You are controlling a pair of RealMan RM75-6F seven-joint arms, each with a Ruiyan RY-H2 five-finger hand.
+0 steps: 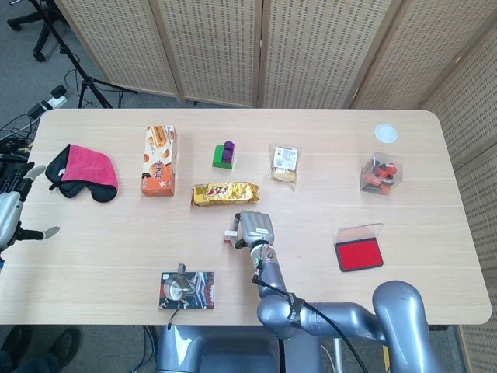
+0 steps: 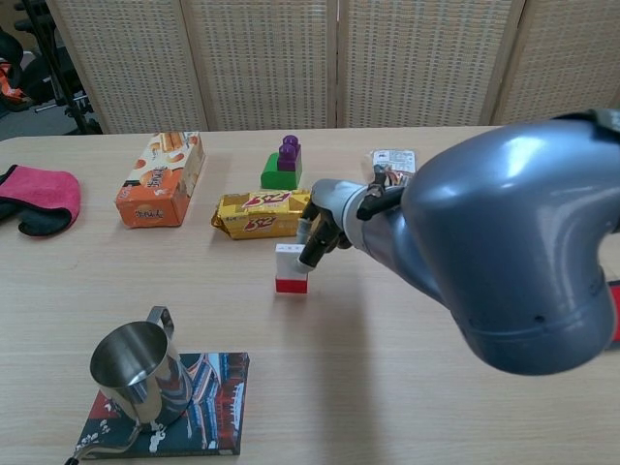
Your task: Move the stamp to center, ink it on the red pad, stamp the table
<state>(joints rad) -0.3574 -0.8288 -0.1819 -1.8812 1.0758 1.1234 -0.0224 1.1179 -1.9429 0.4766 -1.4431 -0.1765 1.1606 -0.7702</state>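
The stamp (image 2: 291, 268), a small white block with a red base, stands upright on the table just in front of the gold snack packet (image 2: 262, 213). My right hand (image 2: 318, 232) is at its right side, and the fingertips (image 2: 310, 254) pinch its upper corner. In the head view the stamp (image 1: 230, 235) pokes out at the left of the right hand (image 1: 255, 229). The red ink pad (image 1: 359, 255) lies with its clear lid raised, far to the right. My left hand (image 1: 12, 210) hovers at the table's left edge with its fingers spread, holding nothing.
An orange box (image 1: 158, 161), a green and purple block (image 1: 224, 155), a small food packet (image 1: 283, 162) and a clear box of red things (image 1: 380, 175) line the back. A pink cloth (image 1: 81, 171) lies far left. A metal cup (image 2: 136, 373) stands on a coaster near the front.
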